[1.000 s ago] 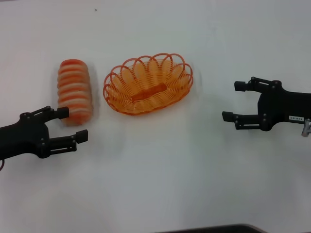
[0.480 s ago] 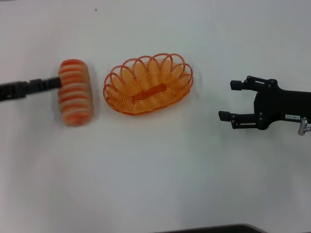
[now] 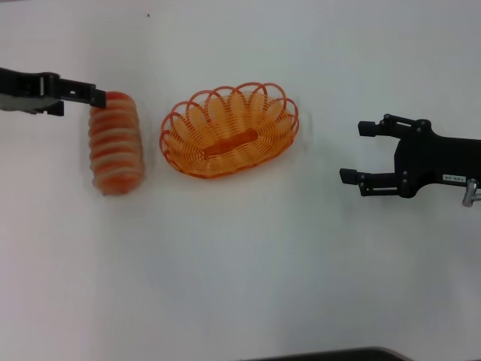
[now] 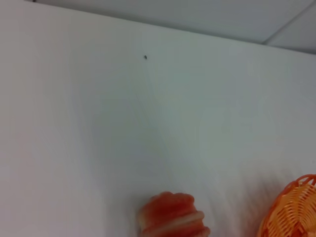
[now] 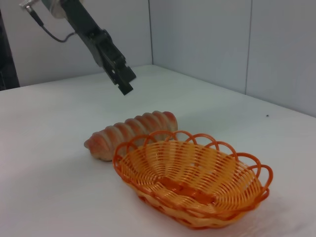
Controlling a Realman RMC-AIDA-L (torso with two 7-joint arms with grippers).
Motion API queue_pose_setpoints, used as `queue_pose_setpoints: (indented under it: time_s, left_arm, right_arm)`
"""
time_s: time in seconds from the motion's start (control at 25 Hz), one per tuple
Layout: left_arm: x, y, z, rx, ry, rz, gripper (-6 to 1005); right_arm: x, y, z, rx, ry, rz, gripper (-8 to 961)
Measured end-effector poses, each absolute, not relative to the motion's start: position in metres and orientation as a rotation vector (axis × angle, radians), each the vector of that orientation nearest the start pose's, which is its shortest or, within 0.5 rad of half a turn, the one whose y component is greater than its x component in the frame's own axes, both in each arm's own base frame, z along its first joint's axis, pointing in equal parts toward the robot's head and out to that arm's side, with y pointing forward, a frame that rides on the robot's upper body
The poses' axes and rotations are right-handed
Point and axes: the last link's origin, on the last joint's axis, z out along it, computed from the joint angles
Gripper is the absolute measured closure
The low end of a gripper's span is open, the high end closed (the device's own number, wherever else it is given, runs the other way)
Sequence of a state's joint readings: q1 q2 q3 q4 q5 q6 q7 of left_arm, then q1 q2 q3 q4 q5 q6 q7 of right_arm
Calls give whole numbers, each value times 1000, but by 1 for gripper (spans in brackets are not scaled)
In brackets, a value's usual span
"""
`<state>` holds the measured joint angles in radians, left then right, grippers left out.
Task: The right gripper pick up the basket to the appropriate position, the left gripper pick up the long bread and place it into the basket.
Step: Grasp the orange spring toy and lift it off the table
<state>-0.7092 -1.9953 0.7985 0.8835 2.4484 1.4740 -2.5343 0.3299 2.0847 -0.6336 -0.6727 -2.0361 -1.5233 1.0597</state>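
Hovering over long bread [image 3: 115, 143]: left gripper [image 3: 96, 95]

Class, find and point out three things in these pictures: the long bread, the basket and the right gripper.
long bread [image 3: 115, 143], head view, on the middle of its ridged crust.
basket [image 3: 282, 101], head view, on the looped rim at its far right.
right gripper [image 3: 356, 152], head view, midway between its two fingertips.

Bright, even light; faint soft shadows, left wrist view slightly blurred.
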Motion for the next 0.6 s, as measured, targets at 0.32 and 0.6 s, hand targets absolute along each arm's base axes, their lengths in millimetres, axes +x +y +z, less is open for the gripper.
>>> queue_pose_setpoints:
  time_s: [0.32, 0.6]
  left_arm:
    - [-196, 404, 8, -2293, -1415, 172, 66]
    - [-200, 403, -2, -2221, -1509, 173, 66]
  right_arm:
    - [334, 279, 7, -2592, 475, 491, 27]
    - [335, 278, 6, -2591, 483, 485, 28]
